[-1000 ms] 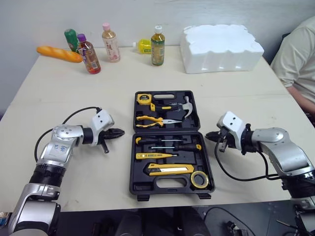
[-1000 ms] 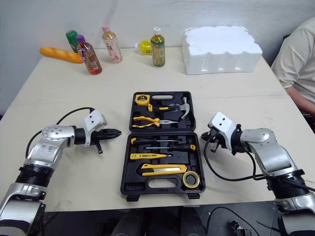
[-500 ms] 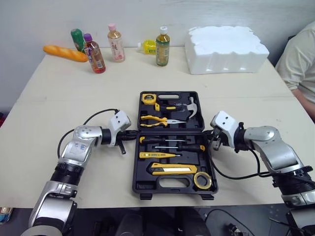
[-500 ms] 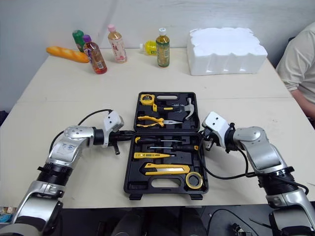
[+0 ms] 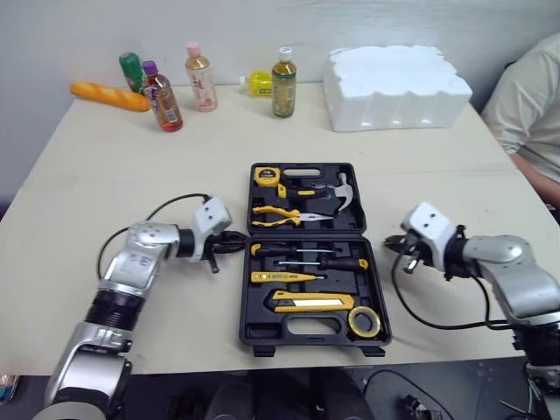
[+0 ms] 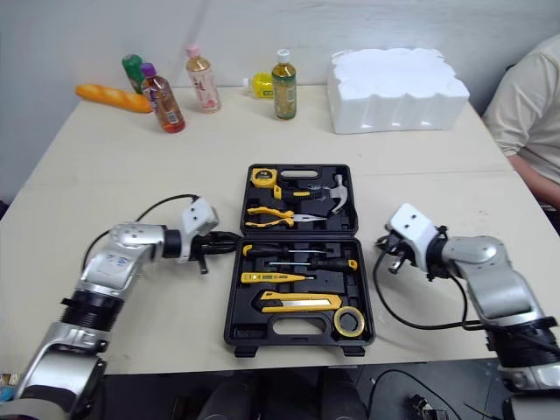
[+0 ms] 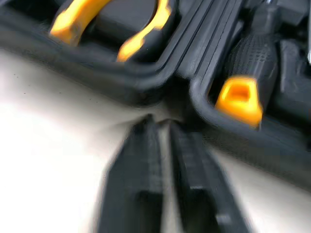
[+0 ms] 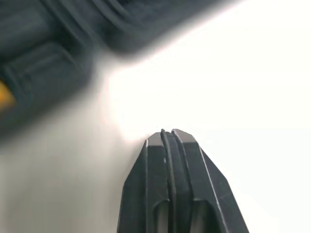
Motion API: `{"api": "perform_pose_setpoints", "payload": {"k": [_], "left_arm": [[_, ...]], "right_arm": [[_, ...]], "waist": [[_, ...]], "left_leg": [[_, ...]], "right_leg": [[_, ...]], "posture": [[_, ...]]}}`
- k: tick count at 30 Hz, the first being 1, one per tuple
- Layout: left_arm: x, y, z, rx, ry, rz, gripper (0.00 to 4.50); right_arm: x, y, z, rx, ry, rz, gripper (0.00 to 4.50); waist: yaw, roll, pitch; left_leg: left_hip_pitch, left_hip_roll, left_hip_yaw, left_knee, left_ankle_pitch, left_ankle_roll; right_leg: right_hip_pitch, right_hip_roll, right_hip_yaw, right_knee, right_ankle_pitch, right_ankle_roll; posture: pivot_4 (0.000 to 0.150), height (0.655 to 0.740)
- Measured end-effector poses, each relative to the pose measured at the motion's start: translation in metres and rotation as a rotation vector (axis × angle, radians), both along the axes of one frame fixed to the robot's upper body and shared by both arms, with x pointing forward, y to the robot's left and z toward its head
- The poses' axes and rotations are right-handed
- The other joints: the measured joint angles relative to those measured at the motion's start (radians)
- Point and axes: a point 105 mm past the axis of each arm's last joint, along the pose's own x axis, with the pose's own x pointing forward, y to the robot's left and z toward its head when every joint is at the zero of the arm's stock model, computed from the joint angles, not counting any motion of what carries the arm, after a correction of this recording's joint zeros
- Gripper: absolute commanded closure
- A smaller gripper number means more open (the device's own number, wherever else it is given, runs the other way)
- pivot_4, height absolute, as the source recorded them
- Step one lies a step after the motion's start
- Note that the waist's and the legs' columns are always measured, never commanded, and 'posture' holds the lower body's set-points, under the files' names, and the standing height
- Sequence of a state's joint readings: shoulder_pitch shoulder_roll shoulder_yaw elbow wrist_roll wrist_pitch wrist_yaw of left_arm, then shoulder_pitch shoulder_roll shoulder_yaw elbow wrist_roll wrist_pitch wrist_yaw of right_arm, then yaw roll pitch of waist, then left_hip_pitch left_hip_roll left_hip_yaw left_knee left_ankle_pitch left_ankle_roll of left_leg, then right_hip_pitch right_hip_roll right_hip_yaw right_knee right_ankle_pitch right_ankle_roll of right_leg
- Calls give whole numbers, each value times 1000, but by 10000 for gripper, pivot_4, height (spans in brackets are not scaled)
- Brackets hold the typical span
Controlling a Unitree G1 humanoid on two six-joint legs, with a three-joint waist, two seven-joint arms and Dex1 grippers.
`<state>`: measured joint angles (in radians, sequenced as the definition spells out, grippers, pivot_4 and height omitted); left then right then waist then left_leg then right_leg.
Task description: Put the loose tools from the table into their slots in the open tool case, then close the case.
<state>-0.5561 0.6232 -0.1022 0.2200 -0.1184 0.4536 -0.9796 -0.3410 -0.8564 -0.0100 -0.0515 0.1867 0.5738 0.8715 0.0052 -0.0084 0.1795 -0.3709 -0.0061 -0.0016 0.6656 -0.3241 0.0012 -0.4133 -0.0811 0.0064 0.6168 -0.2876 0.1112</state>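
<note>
All tools look slotted, so closing remains; I'd lift one half evenly from both sides, folding it over the hinge. The open black plastic tool case (image 5: 303, 234) sits mid-table (image 5: 131, 175). It lies at 3 o'clock, just beside the left gripper (image 5: 236, 246), and at 9 o'clock, near the right gripper (image 5: 391, 245). The right gripper's fingers are together, the left's slightly apart, and both are empty.

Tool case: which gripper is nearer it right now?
Left. The left gripper is at the tool case, by its hinge's left end; the right gripper sits clear of its right edge.
</note>
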Motion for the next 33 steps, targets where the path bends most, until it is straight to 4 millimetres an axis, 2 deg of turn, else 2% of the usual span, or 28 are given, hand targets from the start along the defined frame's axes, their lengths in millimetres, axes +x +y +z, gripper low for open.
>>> {"api": "perform_pose_setpoints", "payload": {"k": [3, 5, 6, 7, 8, 10, 14, 16, 20, 23, 28, 30, 31, 33], "left_arm": [[-2, 9, 5, -65, 87, 74, 11029], [2, 8, 21, -188, 184, 164, 2568], [9, 1, 37, -245, 187, 187, 0], [16, -7, 50, -277, 181, 205, 0], [19, -13, 58, -293, 175, 210, 0], [23, -18, 62, -329, 223, 248, 0], [26, -18, 41, -330, 356, 342, 0], [29, -15, 35, -313, 378, 384, 0], [38, -19, 36, -311, 372, 411, 0], [41, -22, 35, -320, 371, 418, 0], [43, -24, 33, -288, 337, 411, 0], [43, -24, 32, -274, 327, 405, 5127], [43, -24, 28, -251, 312, 402, 6668], [39, -25, 27, -232, 298, 386, 15150]], "right_arm": [[-5, 3, 12, 93, 27, -16, 22379], [-2, 12, 30, 277, 62, -54, 12981], [2, 19, 41, 343, 65, -57, 7163], [6, 26, 49, 372, 70, -57, 2082], [9, 32, 54, 386, 72, -51, 927], [14, 41, 55, 399, 95, -69, 927], [22, 49, 44, 430, 174, -128, 927], [29, 53, 43, 424, 185, -156, 927], [45, 65, 39, 444, 213, -220, 927], [53, 63, 28, 444, 232, -296, 927], [59, 56, 24, 431, 234, -356, 927], [60, 56, 23, 430, 238, -355, 0], [61, 58, 22, 421, 234, -350, 2761], [63, 63, 22, 415, 237, -333, 8495]], "waist": [[-9, 0, 0], [-10, -2, 1], [-7, -2, 1], [-7, -2, 1], [-5, -2, 1], [-5, -2, 1], [-7, -2, 1], [-10, -2, 1], [-8, -2, 1], [-4, -2, 1], [-6, -2, 0], [-6, -1, 0], [-8, -1, 0], [-9, -1, -1]], "left_leg": [[1, 2, -1, -1, 0, 1], [-1, 2, -4, 0, 0, -1], [0, 1, -4, 1, 1, -1], [0, 1, -4, 1, 1, -1], [0, 0, -5, 0, 1, -1], [-1, 0, -5, 0, 1, -1], [-7, -1, -1, 0, 3, -6], [-15, -1, 2, 2, 4, -8], [-17, -1, 2, 2, 8, -11], [-17, -1, 1, 2, 9, -11], [-16, -2, 2, 2, 9, -10], [-16, -2, 2, 2, 10, -10], [-15, -1, 2, 2, 10, -10], [-15, -1, 2, 1, 10, -10]], "right_leg": [[0, 0, 0, 1, -1, -2], [-2, 0, -1, 5, -1, -2], [-2, 1, -2, 4, -1, -2], [-1, 1, -2, 4, -1, -2], [-1, 1, -2, 4, -1, -2], [-1, 0, -1, 5, -1, -2], [-10, 0, -1, 6, -1, -2], [-20, 0, 0, 10, -1, -1], [-23, 1, 0, 12, 0, -2], [-23, 1, -1, 13, 0, -3], [-22, 0, 0, 12, 2, -2], [-22, 0, 0, 12, 2, -2], [-22, 0, 0, 13, 2, -2], [-21, 1, 0, 12, 2, -2]], "posture": [[1500, 7383], [1500, 7383], [1500, 7383], [1500, 7383], [1500, 7383], [1500, 7383], [1500, 7383], [1500, 7383], [1500, 7383], [1500, 7383], [1500, 7383], [1500, 7383], [1500, 7383], [1500, 7383]]}}
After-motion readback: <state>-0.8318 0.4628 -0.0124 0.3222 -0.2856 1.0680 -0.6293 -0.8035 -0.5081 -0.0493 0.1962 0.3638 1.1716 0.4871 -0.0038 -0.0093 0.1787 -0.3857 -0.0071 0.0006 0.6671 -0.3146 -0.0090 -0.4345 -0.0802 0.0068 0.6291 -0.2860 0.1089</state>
